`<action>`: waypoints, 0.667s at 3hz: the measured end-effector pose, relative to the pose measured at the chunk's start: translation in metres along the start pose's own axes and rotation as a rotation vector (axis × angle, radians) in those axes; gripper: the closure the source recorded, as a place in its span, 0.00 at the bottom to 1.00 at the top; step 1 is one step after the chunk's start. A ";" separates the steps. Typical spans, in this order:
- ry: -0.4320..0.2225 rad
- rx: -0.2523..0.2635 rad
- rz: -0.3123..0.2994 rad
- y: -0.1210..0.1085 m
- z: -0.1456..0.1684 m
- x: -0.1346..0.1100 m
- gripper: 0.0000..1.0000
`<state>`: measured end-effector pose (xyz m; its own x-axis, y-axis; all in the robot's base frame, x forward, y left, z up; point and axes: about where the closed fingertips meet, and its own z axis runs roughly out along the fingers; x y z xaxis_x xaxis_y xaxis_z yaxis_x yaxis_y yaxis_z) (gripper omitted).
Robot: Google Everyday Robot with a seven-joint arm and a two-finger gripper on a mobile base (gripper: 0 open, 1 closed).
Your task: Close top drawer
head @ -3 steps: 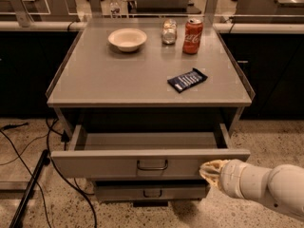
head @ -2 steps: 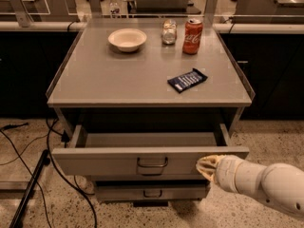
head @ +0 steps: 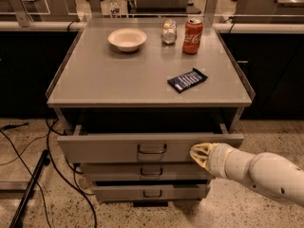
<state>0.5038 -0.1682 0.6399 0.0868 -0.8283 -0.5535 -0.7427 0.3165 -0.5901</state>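
Since the earlier frames the tool has been carried left and slightly upward along the front of the top drawer, and the drawer has been pushed partway back into the cabinet, though it is still seen standing open.

In the camera view, the tool's pale yellowish tip is seen pressed against the drawer's flat gray metal front, right of the small dark bracket-shaped handle and near the front's right end. The tool is clenched. Nothing is seen gripped by it. Behind the tip, a smooth, rounded white arm is seen reaching in from the lower right.

The top drawer projects beyond two shorter-fronted gray drawers below it, the middle drawer and the bottom drawer, each fitted with a similar handle. A dark gap is left between the drawer front and the cabinet's matte gray worktop. On the worktop are set a shallow white bowl, a small can, a red soda can and a flat dark blue packet. Black cables are trailed over the speckled floor at the left.
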 end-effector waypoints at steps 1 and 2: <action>-0.005 0.015 -0.007 -0.011 0.014 -0.002 1.00; -0.005 0.019 -0.011 -0.019 0.026 -0.003 1.00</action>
<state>0.5347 -0.1601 0.6373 0.0980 -0.8293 -0.5502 -0.7290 0.3166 -0.6069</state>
